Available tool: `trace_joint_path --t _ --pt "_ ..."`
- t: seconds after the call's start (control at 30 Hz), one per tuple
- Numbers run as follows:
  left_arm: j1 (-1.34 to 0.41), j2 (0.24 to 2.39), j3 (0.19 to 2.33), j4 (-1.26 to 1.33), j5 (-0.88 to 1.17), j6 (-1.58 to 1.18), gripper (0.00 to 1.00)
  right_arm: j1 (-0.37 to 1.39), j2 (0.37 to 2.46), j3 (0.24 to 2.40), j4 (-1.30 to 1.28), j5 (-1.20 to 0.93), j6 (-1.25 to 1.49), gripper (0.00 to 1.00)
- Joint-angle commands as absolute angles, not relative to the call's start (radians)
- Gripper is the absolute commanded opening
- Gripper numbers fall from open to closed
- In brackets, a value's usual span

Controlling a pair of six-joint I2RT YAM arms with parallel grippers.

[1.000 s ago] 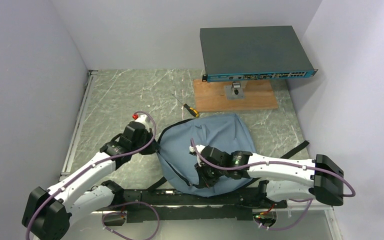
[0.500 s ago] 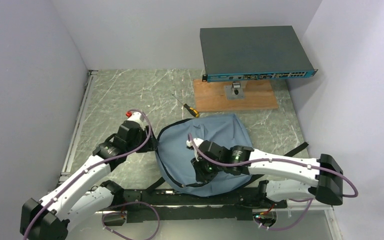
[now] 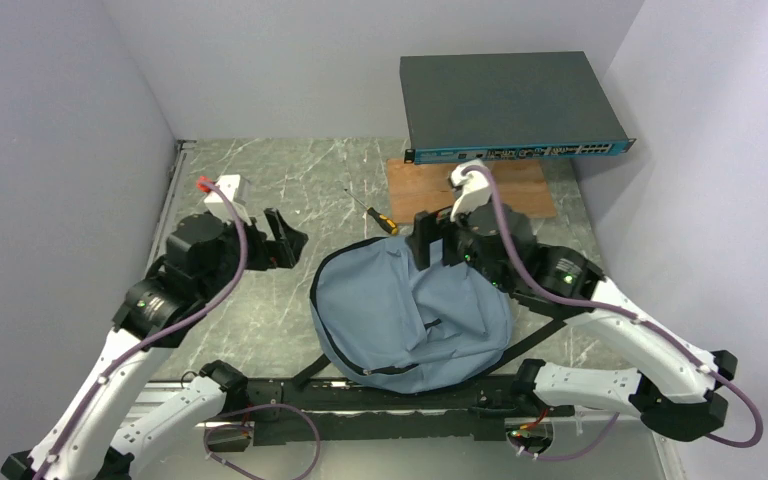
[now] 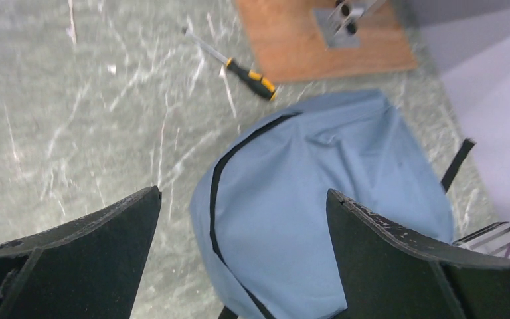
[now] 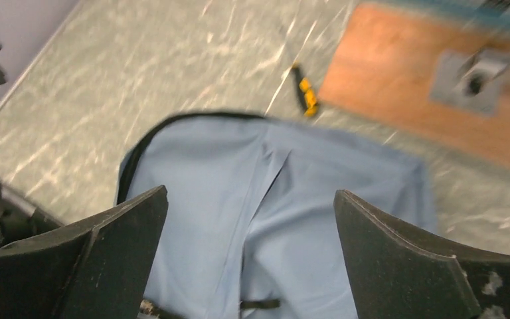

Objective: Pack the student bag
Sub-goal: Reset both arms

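The student bag [image 3: 400,310] lies on the marbled table, blue-grey with a black zipper line along its left rim and a small zipper pull on its front. My left gripper [image 3: 285,243] hovers left of the bag's top corner, open and holding nothing. In the left wrist view the bag [image 4: 332,179] lies well below my left gripper [image 4: 242,193]. My right gripper [image 3: 435,243] hangs over the bag's far edge, open and empty. The right wrist view has the bag [image 5: 345,173] far beneath my right gripper [image 5: 250,193].
A yellow-and-black screwdriver [image 3: 382,220] lies just beyond the bag. Behind it a wooden board [image 3: 520,195] carries a metal bracket. A dark network switch [image 3: 510,100] sits raised at the back right. A black strap [image 3: 588,300] trails out to the bag's right. Walls close in on both sides.
Both grippers have opened and both arms have risen off the bag: the left up and leftward, the right up and toward the far edge. The bag's top flap is still creased up.
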State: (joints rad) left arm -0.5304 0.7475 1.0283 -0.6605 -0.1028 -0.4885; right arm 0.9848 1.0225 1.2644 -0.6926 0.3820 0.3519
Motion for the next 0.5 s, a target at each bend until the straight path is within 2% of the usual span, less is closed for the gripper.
trace_joint_path --t 0.0,0.3,0.47 --pt "-0.528 0.738 1.196 -0.705 -0.122 -0.41 1.0 0.985 0.973 1.423 -0.728 0.625 0.203 0.99" --pt "-0.527 0.715 1.425 -0.7 -0.168 -0.31 1.0 0.985 0.862 1.647 -0.681 0.877 0.081 1.0" --pt "-0.528 0.675 1.475 -0.668 -0.191 -0.262 1.0 0.985 0.794 1.653 -0.57 0.922 -0.015 1.0"
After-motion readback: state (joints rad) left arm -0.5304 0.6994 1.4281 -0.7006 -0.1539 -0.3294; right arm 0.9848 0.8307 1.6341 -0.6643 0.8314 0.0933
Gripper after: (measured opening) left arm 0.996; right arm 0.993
